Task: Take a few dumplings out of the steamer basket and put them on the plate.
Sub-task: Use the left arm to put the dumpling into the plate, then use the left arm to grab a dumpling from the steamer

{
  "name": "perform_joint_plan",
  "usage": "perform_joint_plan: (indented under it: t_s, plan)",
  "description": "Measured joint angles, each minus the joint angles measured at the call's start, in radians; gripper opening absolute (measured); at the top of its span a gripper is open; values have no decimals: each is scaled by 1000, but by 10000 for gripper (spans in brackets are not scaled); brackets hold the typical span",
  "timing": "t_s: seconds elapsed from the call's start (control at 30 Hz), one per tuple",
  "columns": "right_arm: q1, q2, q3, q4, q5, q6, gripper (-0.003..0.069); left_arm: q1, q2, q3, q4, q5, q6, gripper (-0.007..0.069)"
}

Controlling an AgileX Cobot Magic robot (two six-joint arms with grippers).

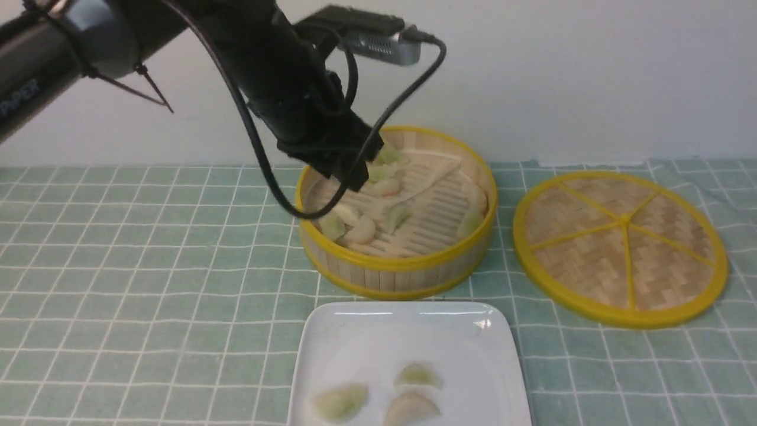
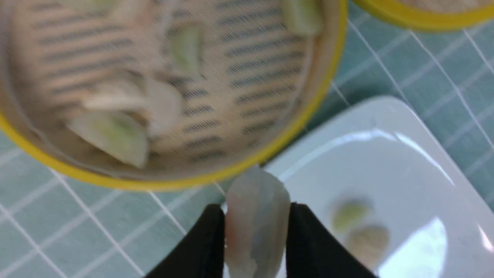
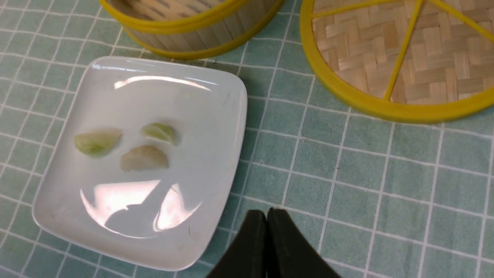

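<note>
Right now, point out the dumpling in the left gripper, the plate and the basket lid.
Held dumpling (image 2: 256, 220): left wrist view, its pale middle.
Plate (image 3: 208, 127): right wrist view, bare glossy surface.
Lid (image 1: 624, 220): front view, hub where the yellow spokes meet.

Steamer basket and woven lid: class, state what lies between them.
Only bare checked tablecloth separates the steamer basket from the lid; the front view shows it.

Glossy white plate (image 3: 216, 116), prob. ceramic, mirrors the lights. Pale slatted-bamboo steamer basket (image 1: 396, 275) w/ smooth yellow plastic-looking rims; matt woven-bamboo lid (image 1: 668, 260), spokes same yellow finish. Translucent, waxy dumplings (image 3: 144, 158), incl. the one in matt black left gripper (image 2: 257, 212). Soft, matt green-check tablecloth (image 1: 148, 266).
</note>
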Motion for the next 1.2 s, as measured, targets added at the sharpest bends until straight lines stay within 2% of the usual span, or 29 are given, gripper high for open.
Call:
perform_joint_plan:
  t_s: [0.1,0.2,0.33,0.5,0.63,0.73,0.83,0.9,0.93,0.97,1.03,1.1,1.2]
  plan:
    - [0,0,0,0,1,0,-14,-76,-47,179,15,-13,8,183]
    - [0,0,0,0,1,0,-14,-169,-42,325,55,-125,10,183]
    - [0,0,0,-1,1,0,-14,-235,6,398,120,-252,8,183]
    - [0,0,0,-1,8,-1,-14,-248,83,407,154,-350,-53,189]
    - [0,0,0,-1,11,-1,-14,-248,114,408,171,-366,-85,283]
    - [0,0,0,-2,13,-1,-14,-248,116,368,199,-342,-110,409]
    - [0,0,0,-2,13,-1,-14,-248,99,310,246,-308,-145,434]
    - [0,0,0,-2,14,-1,-14,-248,90,286,286,-299,-164,416]
    - [0,0,0,-2,18,-1,-14,-237,69,245,325,-294,-190,347]
    - [0,0,0,-2,21,-1,-14,-229,60,224,331,-291,-202,312]
    - [0,0,0,-2,25,-1,-14,-188,48,166,325,-289,-221,161]
    - [0,0,0,-2,28,-1,-14,-140,46,105,290,-290,-220,58]
    - [0,0,0,-2,28,-1,-14,-69,80,10,242,-307,-172,2]
